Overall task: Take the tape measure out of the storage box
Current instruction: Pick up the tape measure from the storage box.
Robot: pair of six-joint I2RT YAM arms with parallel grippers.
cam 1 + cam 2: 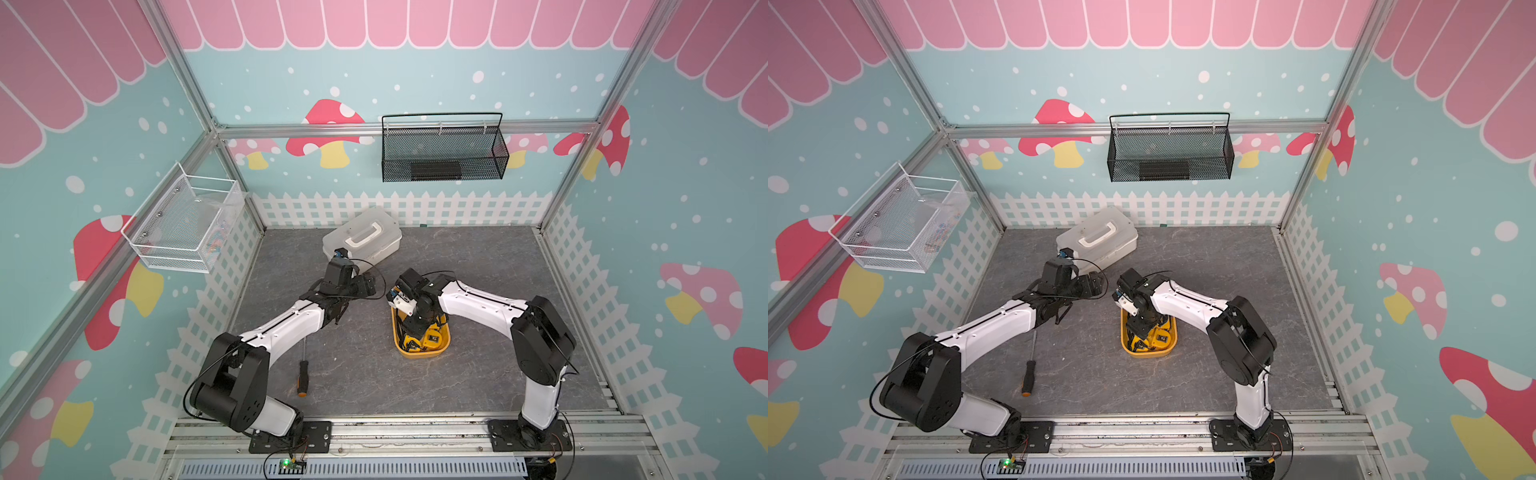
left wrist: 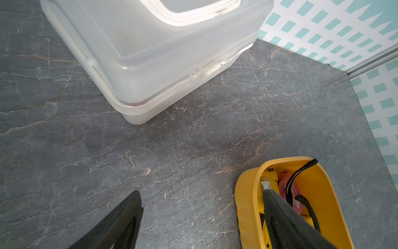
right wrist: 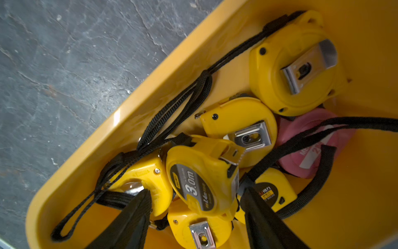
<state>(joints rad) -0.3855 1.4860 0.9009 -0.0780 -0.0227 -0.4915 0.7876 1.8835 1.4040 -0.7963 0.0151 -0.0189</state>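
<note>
Right wrist view looks straight down into the storage box, where several yellow tape measures lie in a heap together with a pink tape measure. The right pincer is apart, with one finger at each side of the tape measure marked 3.0m. This one lies on top of the heap, label up and a little tilted (whether the pads already touch its shell, I cannot tell). In both top views the box stands on the surface, under the right arm. The left pincer is also apart and holds nothing; it hangs just beside the box, not far from the white case.

I judge the tape measure to be a hard, stiff body, compact and rather heavy for its size, with a smooth rounded shell that can slip. The best hold is probably across its two narrow sides, low on the body and not on the curved top. The black straps cross each other, so a neighbour may come up with it.
</note>
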